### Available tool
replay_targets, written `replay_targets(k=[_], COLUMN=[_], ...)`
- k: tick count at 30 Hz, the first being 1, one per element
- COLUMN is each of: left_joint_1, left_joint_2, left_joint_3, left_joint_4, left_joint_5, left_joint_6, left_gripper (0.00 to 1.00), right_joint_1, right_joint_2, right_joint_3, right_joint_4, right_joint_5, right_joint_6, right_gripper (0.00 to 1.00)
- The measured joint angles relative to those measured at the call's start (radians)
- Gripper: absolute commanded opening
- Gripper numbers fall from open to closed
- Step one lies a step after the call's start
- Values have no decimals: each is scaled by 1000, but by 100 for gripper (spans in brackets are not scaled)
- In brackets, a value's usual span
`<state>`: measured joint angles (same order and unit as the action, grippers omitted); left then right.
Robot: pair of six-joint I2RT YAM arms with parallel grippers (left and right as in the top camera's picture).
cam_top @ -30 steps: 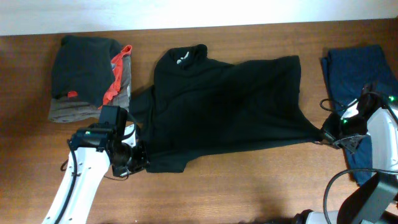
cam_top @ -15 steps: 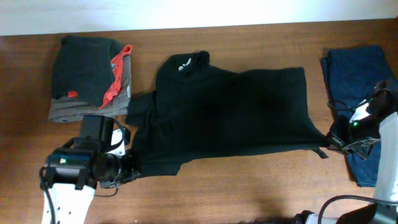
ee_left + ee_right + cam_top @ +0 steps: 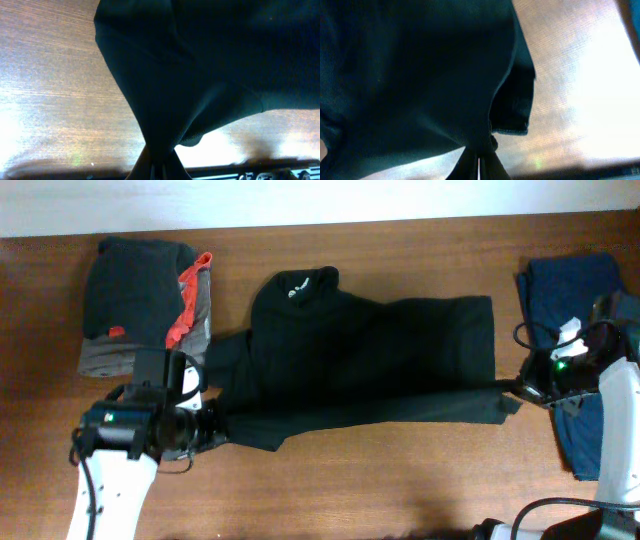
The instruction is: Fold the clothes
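Note:
The black collared shirt (image 3: 370, 355) lies across the middle of the wooden table, collar at the back left, its front edge pulled taut and lifted between both grippers. My left gripper (image 3: 215, 425) is shut on the shirt's front left edge. In the left wrist view the fabric (image 3: 200, 65) hangs from the pinched jaws (image 3: 160, 167). My right gripper (image 3: 522, 390) is shut on the shirt's front right corner. In the right wrist view the cloth (image 3: 420, 75) bunches into the jaws (image 3: 478, 165).
A stack of folded dark, grey and red garments (image 3: 140, 300) sits at the back left. A dark blue garment (image 3: 575, 290) lies at the right edge, partly under my right arm. The table's (image 3: 380, 480) front strip is bare wood.
Both grippers have lifted and pulled the shirt's front edge away from me and taut. The lower part now folds up over the body. The shirt looks narrower front to back.

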<state>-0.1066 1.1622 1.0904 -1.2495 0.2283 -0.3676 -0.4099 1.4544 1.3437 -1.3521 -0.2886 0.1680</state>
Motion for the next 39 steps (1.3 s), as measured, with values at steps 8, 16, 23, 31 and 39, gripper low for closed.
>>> replay_targets(k=[8, 16, 23, 31, 39], left_joint_1=[0, 0, -15, -21, 18], left_joint_2=[190, 368, 460, 491, 503], left_joint_3=[0, 1, 1, 4, 356], left_joint_4=[179, 486, 706, 735, 565], left_joint_5=[-2, -4, -9, -45, -37], left_joint_6=[8, 34, 35, 50, 169], left_gripper=[0, 0, 0, 56, 58], right_joint_1=[13, 13, 13, 9, -69], right_joint_2=[89, 311, 358, 358, 357], right_joint_3=[1, 2, 2, 2, 152], right_joint_4=[139, 245, 333, 367, 277], right_joint_5=[-13, -16, -24, -29, -103], right_joint_6=[5, 11, 21, 29, 0], right_gripper=[4, 4, 4, 35, 45])
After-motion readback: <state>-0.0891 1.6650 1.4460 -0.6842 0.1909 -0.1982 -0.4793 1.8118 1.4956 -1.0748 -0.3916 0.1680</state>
